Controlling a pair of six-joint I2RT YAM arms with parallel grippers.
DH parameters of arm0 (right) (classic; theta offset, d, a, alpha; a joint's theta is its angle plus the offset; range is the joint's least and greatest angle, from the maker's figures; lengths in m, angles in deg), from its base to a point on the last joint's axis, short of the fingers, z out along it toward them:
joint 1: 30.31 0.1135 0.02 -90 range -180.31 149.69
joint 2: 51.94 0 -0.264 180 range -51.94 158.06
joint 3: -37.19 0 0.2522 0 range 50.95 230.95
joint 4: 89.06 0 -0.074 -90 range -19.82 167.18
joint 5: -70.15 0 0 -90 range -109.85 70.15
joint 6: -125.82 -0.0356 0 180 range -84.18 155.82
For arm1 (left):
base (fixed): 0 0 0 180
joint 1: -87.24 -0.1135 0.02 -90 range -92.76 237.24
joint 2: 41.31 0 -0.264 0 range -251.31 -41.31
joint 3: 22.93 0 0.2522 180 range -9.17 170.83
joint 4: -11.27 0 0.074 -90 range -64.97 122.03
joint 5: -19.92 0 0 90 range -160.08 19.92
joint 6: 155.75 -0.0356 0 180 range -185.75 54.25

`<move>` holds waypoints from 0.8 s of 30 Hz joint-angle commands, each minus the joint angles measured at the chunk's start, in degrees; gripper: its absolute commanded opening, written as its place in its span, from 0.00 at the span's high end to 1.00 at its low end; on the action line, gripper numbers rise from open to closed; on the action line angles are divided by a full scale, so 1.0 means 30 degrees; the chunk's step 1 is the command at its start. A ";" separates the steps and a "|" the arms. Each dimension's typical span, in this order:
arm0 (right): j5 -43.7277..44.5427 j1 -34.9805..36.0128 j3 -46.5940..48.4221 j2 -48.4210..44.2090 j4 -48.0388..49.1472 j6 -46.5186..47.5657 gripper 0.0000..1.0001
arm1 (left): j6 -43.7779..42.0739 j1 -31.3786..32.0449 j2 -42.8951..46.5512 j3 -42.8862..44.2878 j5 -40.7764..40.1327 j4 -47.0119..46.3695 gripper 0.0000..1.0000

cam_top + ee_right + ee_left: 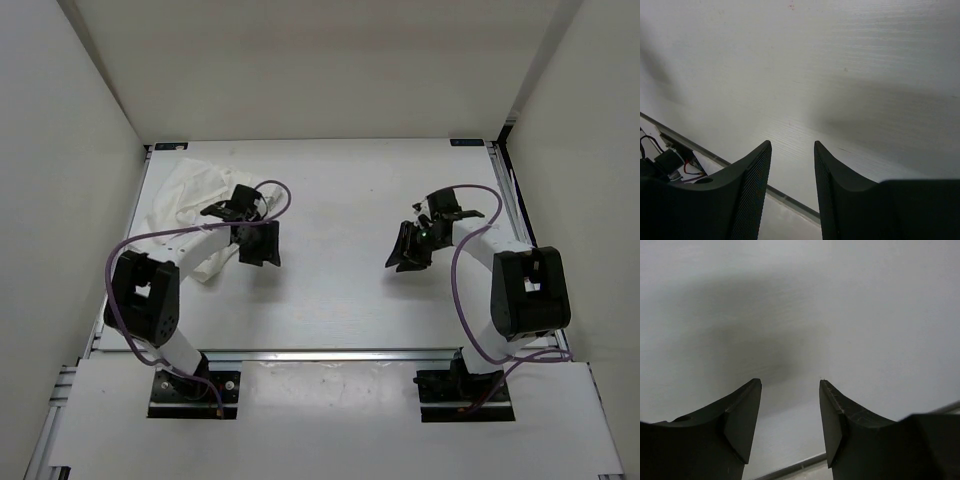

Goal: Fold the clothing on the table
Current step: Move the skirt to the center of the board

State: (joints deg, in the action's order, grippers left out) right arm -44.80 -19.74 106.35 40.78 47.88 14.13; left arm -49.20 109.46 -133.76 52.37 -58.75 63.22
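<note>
Just left of the left gripper (260, 250), crumpled clothing (190, 200) lies on the table (340, 300).
Left jaws stand wide, empty; the right gripper (406, 252), well apart from it, gapes narrower, holding nothing.

A white back wall (320, 60) stands well beyond both grippers. A left wall (50, 200) rises outboard of the left gripper (258, 250), and a right wall (590, 150) outboard of the right gripper (405, 255). A white board (330, 420) lies behind them.
</note>
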 commanded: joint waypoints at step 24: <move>-0.0941 -0.0358 -0.0066 -0.0295 0.0389 0.0522 0.55 | 0.4090 -0.6879 -0.2286 -0.0414 -0.9549 -0.1481 0.34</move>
State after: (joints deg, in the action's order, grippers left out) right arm -46.24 -20.11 106.52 40.78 48.65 15.24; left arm -36.78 87.38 -138.59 52.23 -84.04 57.85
